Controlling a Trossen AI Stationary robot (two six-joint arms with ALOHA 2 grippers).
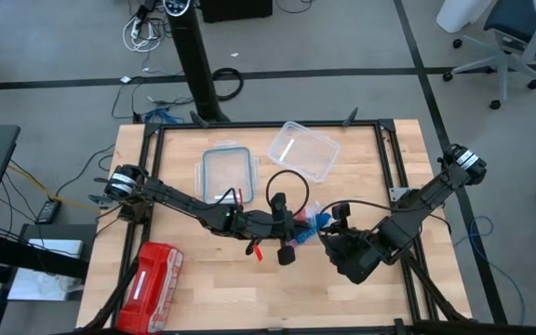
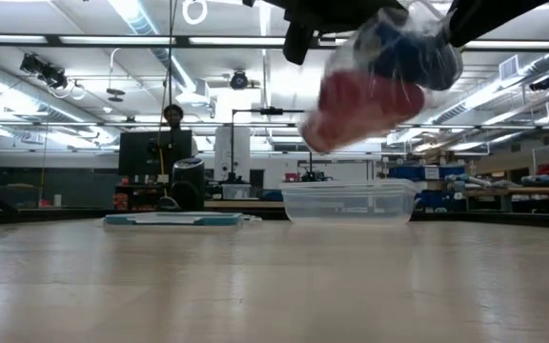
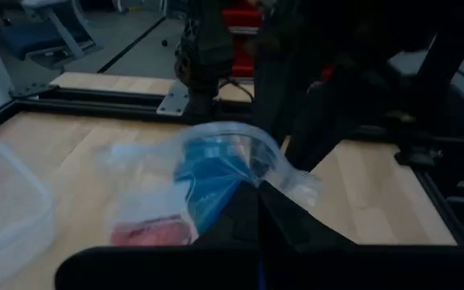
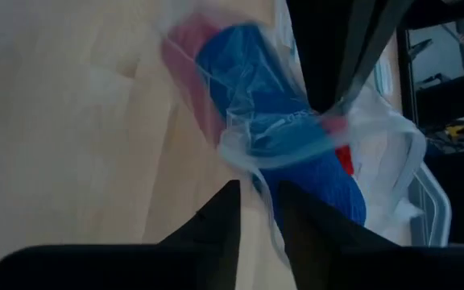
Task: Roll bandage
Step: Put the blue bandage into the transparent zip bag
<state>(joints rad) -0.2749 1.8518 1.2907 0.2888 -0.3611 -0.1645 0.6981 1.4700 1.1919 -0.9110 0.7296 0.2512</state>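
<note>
Wooden table (image 1: pixel 203 270), bagged bandage (image 4: pixel 252 89) partly hidden

We note a bright blue, unmarked bandage (image 4: pixel 252 72) inside a clear plastic bag (image 3: pixel 292 179) with a red-pink roll (image 3: pixel 151 232). The table (image 1: pixel 203 288) is pale wood; the pouch (image 1: pixel 152 274) red with white markings.

Both arms (image 1: pixel 203 209) cross the table's (image 1: pixel 212 288) middle, with the clear tub (image 1: pixel 303 151) and lid (image 1: pixel 229 173) behind and the red pouch (image 1: pixel 152 273) at the front left; the front centre is open.
</note>
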